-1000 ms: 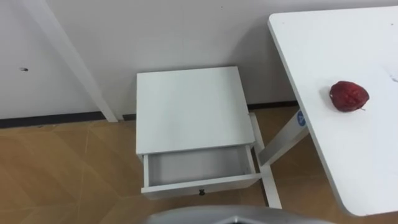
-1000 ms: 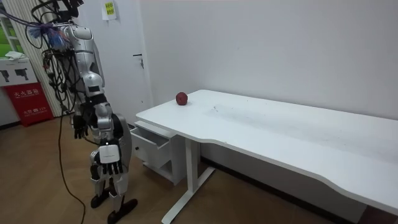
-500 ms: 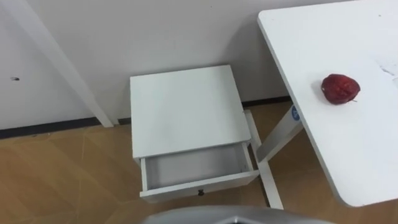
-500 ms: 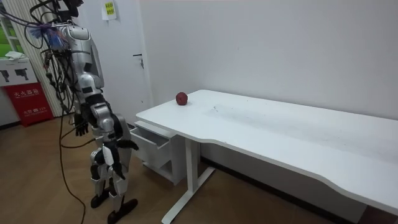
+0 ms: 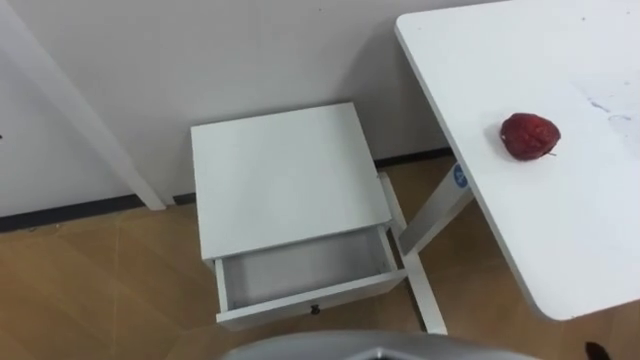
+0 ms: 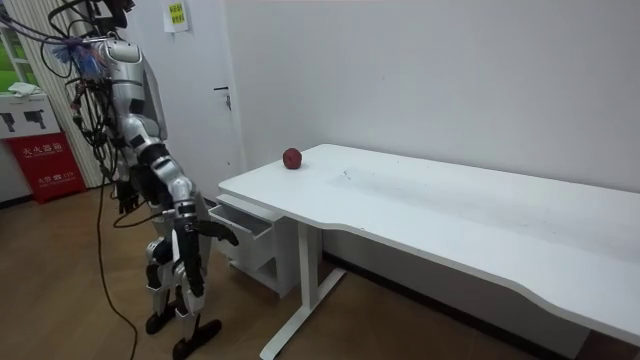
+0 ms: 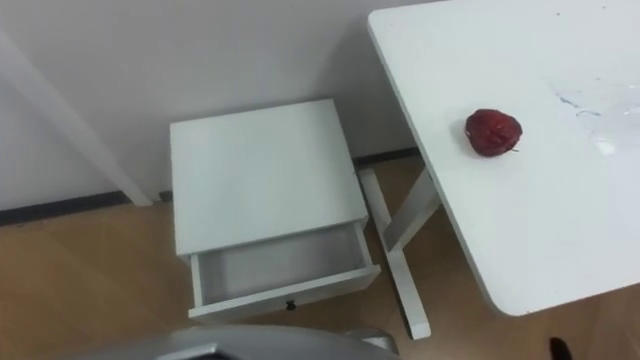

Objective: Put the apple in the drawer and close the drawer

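A dark red apple lies near the left edge of the white table, also seen as the apple at the table's far corner. Left of the table stands a small white cabinet against the wall. Its drawer is pulled open and holds nothing. I stand in front of the cabinet, facing it. My right hand is raised forward at drawer height with straight fingers, holding nothing; a dark tip of the right hand shows at the lower right. My left hand hangs open at my side.
The table's white leg and foot stand right beside the open drawer. A white slanted post leans at the wall left of the cabinet. Wooden floor lies in front and to the left.
My right arm has swung up and forward from beside my leg towards the drawer. The eye view has shifted, so cabinet and apple sit further left. Apple and drawer have not moved.
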Robot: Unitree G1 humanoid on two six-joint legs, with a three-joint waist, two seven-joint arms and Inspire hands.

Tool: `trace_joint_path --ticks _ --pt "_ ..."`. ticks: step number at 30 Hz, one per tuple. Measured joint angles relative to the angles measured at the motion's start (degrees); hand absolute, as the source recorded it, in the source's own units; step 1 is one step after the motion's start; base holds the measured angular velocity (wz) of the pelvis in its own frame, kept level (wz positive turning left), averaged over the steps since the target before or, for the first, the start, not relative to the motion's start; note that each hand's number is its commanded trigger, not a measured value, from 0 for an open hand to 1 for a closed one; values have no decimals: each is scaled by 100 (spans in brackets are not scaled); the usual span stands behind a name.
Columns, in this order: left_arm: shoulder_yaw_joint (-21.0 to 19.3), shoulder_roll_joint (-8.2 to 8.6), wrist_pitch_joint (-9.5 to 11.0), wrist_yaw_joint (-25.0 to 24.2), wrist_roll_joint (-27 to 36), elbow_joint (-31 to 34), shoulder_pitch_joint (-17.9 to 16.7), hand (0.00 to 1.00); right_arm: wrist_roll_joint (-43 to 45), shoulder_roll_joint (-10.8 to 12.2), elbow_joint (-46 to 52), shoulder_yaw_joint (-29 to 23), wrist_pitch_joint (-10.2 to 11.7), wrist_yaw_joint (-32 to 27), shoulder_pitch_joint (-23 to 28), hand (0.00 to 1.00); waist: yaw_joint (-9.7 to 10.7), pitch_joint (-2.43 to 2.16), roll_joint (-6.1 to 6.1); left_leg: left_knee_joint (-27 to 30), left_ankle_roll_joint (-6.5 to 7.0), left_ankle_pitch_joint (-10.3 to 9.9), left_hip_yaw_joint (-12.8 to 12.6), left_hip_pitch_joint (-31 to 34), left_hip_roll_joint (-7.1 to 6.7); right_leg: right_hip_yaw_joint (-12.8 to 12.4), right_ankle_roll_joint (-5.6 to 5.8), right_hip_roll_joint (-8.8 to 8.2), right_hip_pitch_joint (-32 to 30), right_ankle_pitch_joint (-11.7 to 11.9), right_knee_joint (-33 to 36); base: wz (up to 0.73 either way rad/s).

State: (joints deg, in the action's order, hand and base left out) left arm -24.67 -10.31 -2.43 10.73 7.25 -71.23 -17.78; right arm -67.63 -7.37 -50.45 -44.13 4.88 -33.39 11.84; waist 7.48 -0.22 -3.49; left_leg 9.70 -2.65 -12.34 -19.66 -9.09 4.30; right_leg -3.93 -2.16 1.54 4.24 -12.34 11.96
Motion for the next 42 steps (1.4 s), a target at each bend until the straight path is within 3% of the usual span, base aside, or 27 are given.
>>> trace_joint_path --ticks 7,11,17,22,29,36,42 --pt "10 -10 242 -29 -3 101 -30 0 21 -135 996 7 410 -792 3 0 10 9 0 -4 1 0 -53 175 -4 -44 19 1 -283 -9 165 -5" --pt "10 -9 245 -51 -4 87 -81 0 154 -184 1466 5 556 -1078 -1 0 2 6 -11 -4 1 1 -53 195 -7 -36 21 0 -313 -11 180 0" --pt "142 -5 330 -142 -56 191 -50 0 1640 -191 2719 26 700 -1745 -90 0 7 13 -4 -4 2 1 -33 210 -5 -13 21 4 -313 -10 168 0" --pt "364 -15 447 -142 -58 262 -28 0 2381 -210 3672 220 831 -2158 12 0 -11 28 -9 -4 2 1 -18 253 -6 22 21 0 -336 -11 157 3" --pt "886 -21 451 -239 -28 56 145 0 3677 -217 4935 984 805 -2138 85 0 -29 40 11 -9 1 1 -24 311 -4 66 19 -1 -419 -9 167 -2" --pt "1017 -30 449 -402 -59 31 173 0 4555 -285 5437 1185 775 -1756 93 0 -152 34 4 -12 1 1 16 350 -10 208 18 -29 -426 -8 135 3" --pt "1153 -32 365 -519 -64 32 188 0 4566 -607 5439 1643 461 -1168 37 0 -277 36 -48 -9 1 1 68 361 -3 309 16 -37 -428 -4 114 0"
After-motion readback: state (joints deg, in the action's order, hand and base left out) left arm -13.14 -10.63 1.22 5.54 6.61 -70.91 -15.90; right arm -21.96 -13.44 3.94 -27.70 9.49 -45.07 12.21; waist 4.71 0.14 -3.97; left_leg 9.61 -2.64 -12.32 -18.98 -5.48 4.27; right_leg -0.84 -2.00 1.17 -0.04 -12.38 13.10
